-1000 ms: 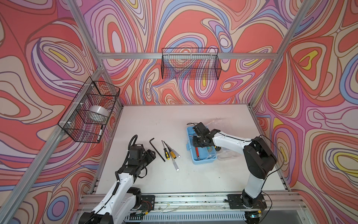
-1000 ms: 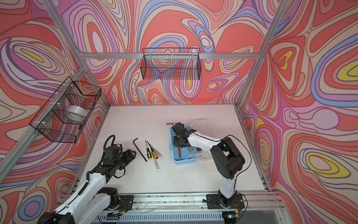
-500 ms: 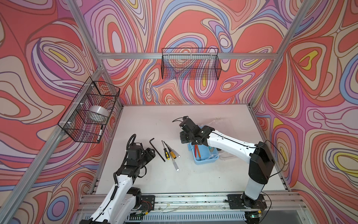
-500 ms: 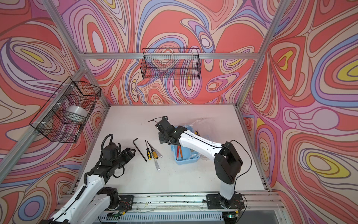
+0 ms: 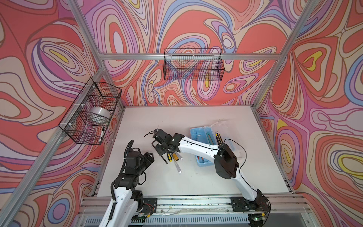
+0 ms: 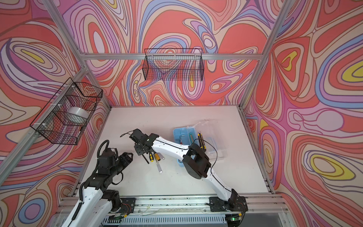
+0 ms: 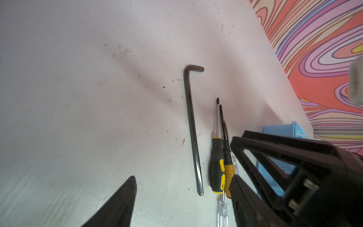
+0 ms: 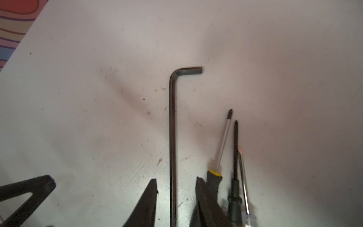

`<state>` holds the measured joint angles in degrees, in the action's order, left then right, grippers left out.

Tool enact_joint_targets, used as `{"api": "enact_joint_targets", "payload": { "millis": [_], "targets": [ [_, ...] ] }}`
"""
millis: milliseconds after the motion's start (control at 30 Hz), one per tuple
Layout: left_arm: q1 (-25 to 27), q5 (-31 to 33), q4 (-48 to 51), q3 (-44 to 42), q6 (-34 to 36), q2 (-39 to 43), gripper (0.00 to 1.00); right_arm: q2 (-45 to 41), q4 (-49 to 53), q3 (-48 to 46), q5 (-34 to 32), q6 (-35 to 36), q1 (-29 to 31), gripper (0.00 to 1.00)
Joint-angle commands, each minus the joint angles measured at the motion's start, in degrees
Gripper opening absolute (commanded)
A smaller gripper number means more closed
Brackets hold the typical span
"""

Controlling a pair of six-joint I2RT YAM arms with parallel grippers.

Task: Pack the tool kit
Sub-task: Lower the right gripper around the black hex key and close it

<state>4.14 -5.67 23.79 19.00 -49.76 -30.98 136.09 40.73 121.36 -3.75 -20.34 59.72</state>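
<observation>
While the right gripper [image 8: 176, 181] hangs with jaws parted astride the hex key [image 8: 172, 127], gripping nothing, one finger [image 8: 206, 200] is just beside the black-yellow screwdriver [image 8: 215, 176]: closing may drag that along, or the thin key may skid flat. Left gripper [image 5: 150, 156] spread wide, empty, toward the table [image 5: 196, 182] left edge. Tool box [image 5: 194, 135], lid back, toward right edge.

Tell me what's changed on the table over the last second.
The right gripper swung from over the blue box leftward to the hex key, which its open jaws now straddle without closing. Before that it released a tool in the box. The left gripper, screwdrivers and box stayed put.
</observation>
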Motion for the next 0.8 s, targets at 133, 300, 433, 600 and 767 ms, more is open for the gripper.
{"api": "enact_joint_targets", "payload": {
  "millis": [133,300,433,600,767],
  "targets": [
    [-1.0,1.3,4.8,-1.8,-1.3,4.1,0.76,7.9,3.1,9.2,0.7,2.2,0.3,0.36],
    [-1.2,-0.3,3.2,-1.8,-0.9,2.2,0.76,10.7,4.0,11.5,0.1,2.2,0.3,0.29],
    [-1.4,-1.1,1.7,-2.1,-0.8,0.8,0.76,11.6,4.3,11.6,-1.9,2.6,0.3,0.27],
    [-1.5,-1.6,0.8,-2.3,-0.9,-0.3,0.76,12.9,5.3,13.1,-1.7,3.0,0.4,0.31],
    [-1.5,-1.7,0.6,-2.5,-0.8,-0.2,0.76,13.5,5.1,12.9,-1.9,3.0,0.3,0.29]
  ]
}}
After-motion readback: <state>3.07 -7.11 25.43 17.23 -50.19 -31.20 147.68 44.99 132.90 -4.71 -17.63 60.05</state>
